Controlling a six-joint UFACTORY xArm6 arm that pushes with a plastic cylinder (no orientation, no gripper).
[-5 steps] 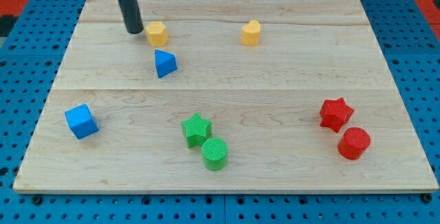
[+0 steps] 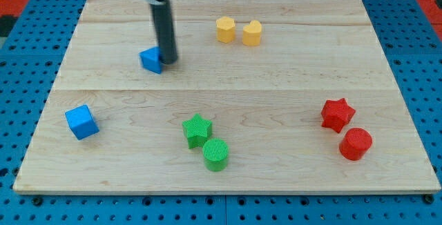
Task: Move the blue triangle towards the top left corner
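The blue triangle (image 2: 150,60) lies on the wooden board (image 2: 276,80) left of centre in the upper half. My tip (image 2: 168,61) stands right against the triangle's right side. The dark rod rises from there to the view's top. The top left corner of the board lies up and to the left of the triangle.
Two yellow blocks (image 2: 225,29) (image 2: 252,33) sit side by side near the top centre. A blue cube (image 2: 81,121) is at the lower left. A green star (image 2: 197,129) and green cylinder (image 2: 215,154) are at bottom centre. A red star (image 2: 337,114) and red cylinder (image 2: 356,143) are at the right.
My tip moved from the left of the yellow block to the triangle's right side. The blue triangle shifted slightly left. The left yellow block moved right, beside the other yellow block.
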